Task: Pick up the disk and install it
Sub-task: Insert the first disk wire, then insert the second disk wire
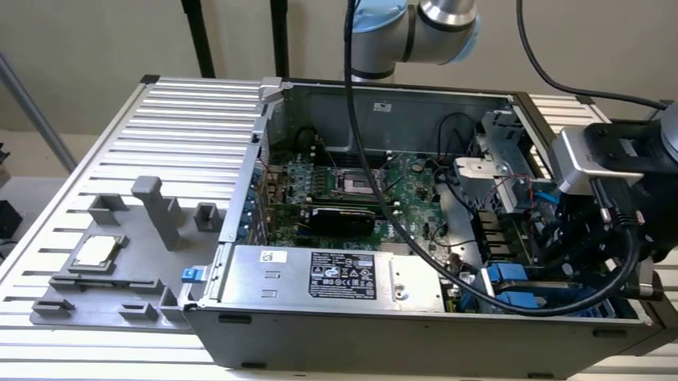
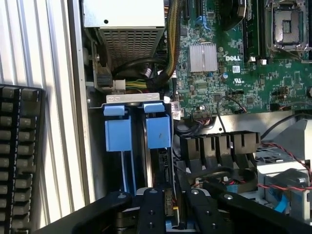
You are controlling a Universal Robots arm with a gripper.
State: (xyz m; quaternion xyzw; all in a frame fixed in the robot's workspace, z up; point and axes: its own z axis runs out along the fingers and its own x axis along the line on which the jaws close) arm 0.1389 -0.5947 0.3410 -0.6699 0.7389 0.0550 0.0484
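The arm (image 1: 424,32) is bent down over the case (image 1: 424,333) at 4 o'clock. The gripper (image 2: 170,209) is slightly parted around the disk (image 2: 161,161), which stands on edge in its blue bay (image 2: 118,134).

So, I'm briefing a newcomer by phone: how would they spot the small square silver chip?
Beside the big open grey metal computer case, on the exterior view's left, a flat grey plastic fixture lies on the slatted metal table. The small square silver chip sits in a raised pocket on it. It alone is shiny among dull grey blocks and posts.
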